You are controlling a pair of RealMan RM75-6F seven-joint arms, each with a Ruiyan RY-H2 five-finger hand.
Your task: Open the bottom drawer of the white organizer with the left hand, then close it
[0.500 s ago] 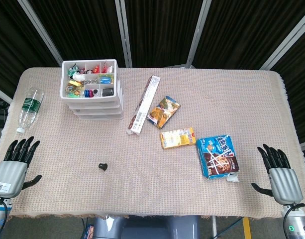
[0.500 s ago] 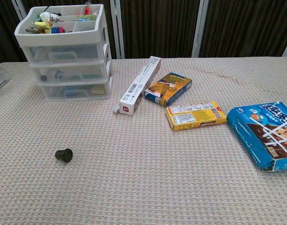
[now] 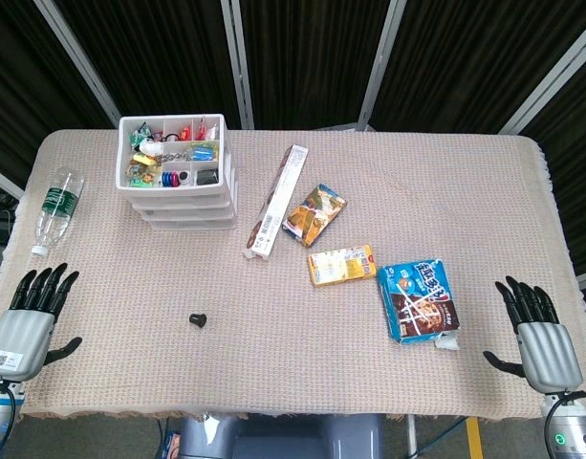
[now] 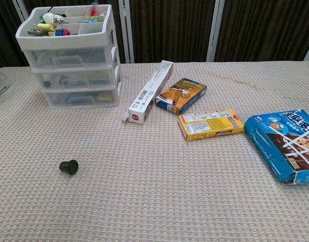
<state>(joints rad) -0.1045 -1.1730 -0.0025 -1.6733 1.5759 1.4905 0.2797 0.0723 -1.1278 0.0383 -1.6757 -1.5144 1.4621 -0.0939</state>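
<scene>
Bottom drawer point(image 4: 81, 97) seemingly closed, left hand point(image 3: 25, 320) apart.

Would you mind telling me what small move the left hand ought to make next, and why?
Probably reach the left hand forward toward the bottom drawer of the white organizer. That hand rests open at the near table edge, holding nothing and well short of the organizer, and all the drawers look shut. The right hand is open too and can stay put.

A table point(image 3: 130, 363) under a beige woven cloth point(image 3: 369, 382) fills the scene. Behind its far edge hang dark curtains point(image 3: 302, 57), divided by pale upright and slanted metal bars point(image 3: 237, 57). Light is even.
</scene>
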